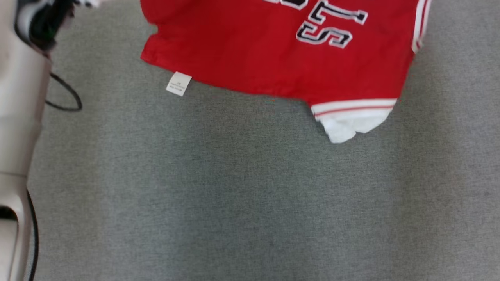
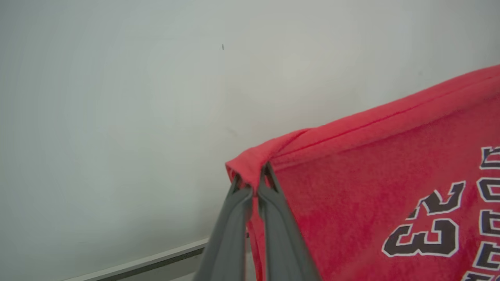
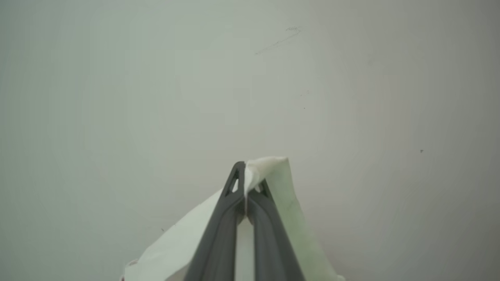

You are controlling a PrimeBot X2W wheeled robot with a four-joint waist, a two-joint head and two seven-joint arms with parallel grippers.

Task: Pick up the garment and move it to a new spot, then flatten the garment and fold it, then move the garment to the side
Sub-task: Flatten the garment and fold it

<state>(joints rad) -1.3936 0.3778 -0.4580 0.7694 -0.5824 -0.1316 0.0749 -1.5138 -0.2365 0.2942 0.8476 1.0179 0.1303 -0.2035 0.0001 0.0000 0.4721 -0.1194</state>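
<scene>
The red shirt hangs over the grey surface, left jaws clamped on a bunched red corner, right jaws clamped on a thin white fold. Either small pinch could slip under the shirt's weight, dropping one side into a crumpled heap.

A smooth, pale cream arm shell is seen down the left edge of the head view, capped by a dark joint. A thin black cable is looped out beside it, and a second cable is run lower down. The left gripper and right gripper are shown with long, matte grey fingers. Triangular cut-outs are pierced near the tips.
</scene>
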